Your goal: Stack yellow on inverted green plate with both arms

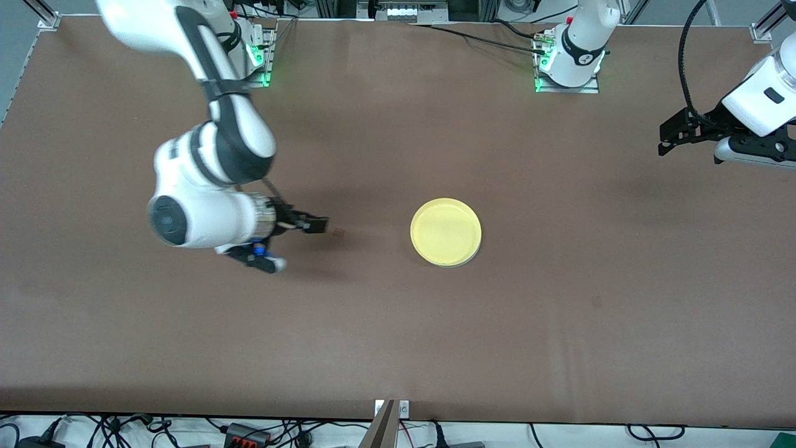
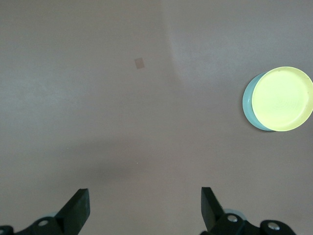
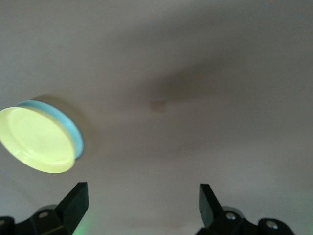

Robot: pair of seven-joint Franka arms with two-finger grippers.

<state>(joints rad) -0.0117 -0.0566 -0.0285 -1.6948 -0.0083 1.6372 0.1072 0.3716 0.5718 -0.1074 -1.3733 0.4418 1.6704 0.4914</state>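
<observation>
The pale yellow plate lies right side up on the mint-green plate at the table's middle. Only a thin edge of the green plate shows under it. My right gripper is open and empty, well above bare table beside the stack, toward the right arm's end. My left gripper is open and empty, high over the left arm's end of the table. The left wrist view shows the yellow plate on the green plate, away from my left gripper. The right wrist view shows the yellow plate, the green plate and my right gripper.
A small brown mark lies on the brown table between the right gripper and the stack; it also shows in the right wrist view. The arm bases stand along the table's farther edge.
</observation>
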